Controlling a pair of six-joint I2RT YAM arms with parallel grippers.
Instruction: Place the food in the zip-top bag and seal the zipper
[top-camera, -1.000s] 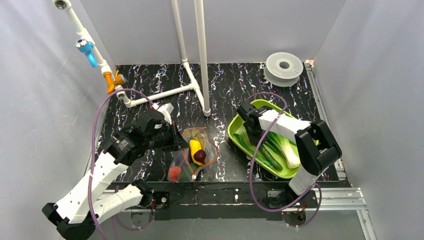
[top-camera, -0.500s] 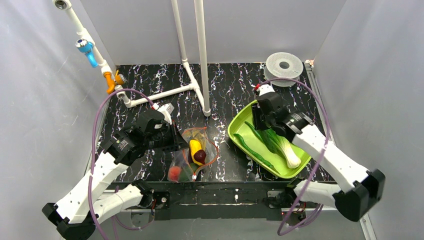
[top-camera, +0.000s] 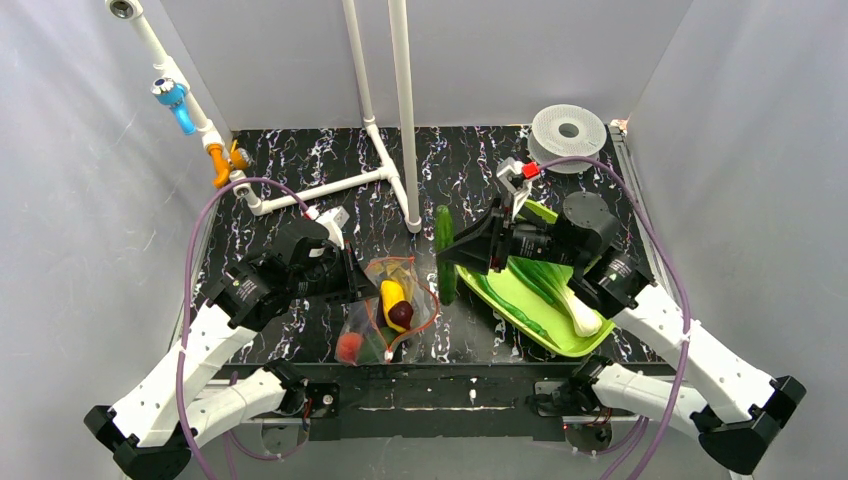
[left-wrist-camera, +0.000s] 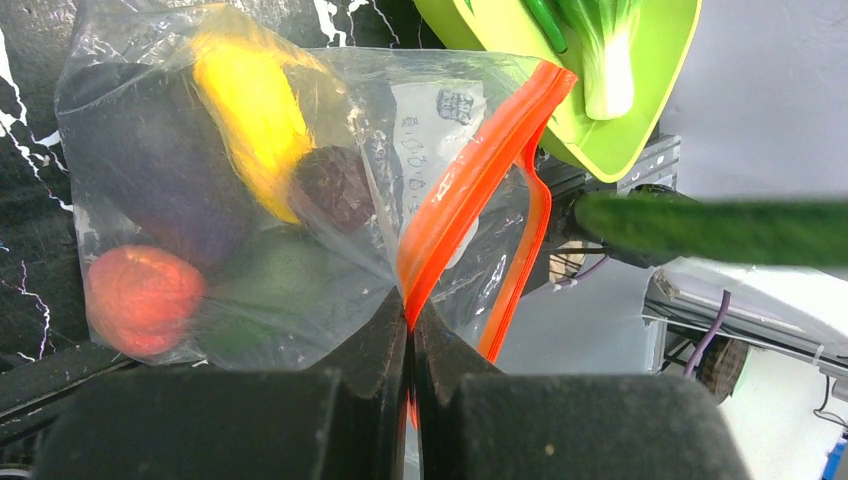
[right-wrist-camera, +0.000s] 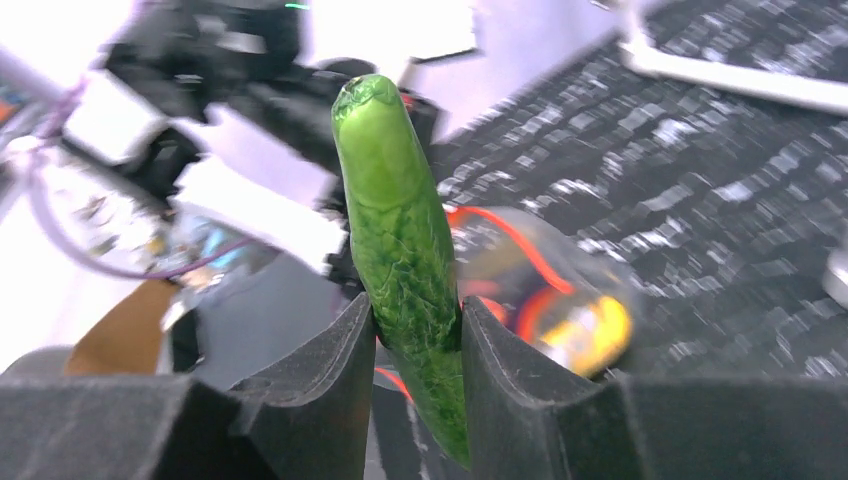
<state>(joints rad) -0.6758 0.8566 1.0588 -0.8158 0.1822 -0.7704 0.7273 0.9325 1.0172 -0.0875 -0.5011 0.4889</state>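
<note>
In the middle of the top view, the bag (top-camera: 385, 312) lies on the black table (top-camera: 300, 170), just left of the tray (top-camera: 542, 336). The left gripper (top-camera: 357, 283) meets the bag's upper left edge. Through the plastic show a yellow piece (top-camera: 390, 295), a dark round piece (top-camera: 400, 314) below it and a tomato (top-camera: 348, 347) at the lower left. The right gripper (top-camera: 452, 255) reaches left from over the tray and clamps a cucumber (top-camera: 442, 222), which runs up and down the frame between bag and tray. A bok choy (top-camera: 576, 306) lies on the tray at the right, with a long green pepper (top-camera: 512, 305) beside it. In the left wrist view, the fingers (left-wrist-camera: 370, 350) are pressed together at bottom center on one lip of the zipper (left-wrist-camera: 470, 180). The other lip bows away to the right, so the mouth gapes. An eggplant (left-wrist-camera: 170, 170) fills the upper left of the bag, and a blurred green shape sits beside the tomato at the lower left. The cucumber crosses the right edge as a green blur, beyond the bag's mouth. In the right wrist view, the two pads (right-wrist-camera: 320, 390) grip the cucumber low on its length. Its tip points to the top of the frame, and the open bag lies blurred behind it at center right.
</note>
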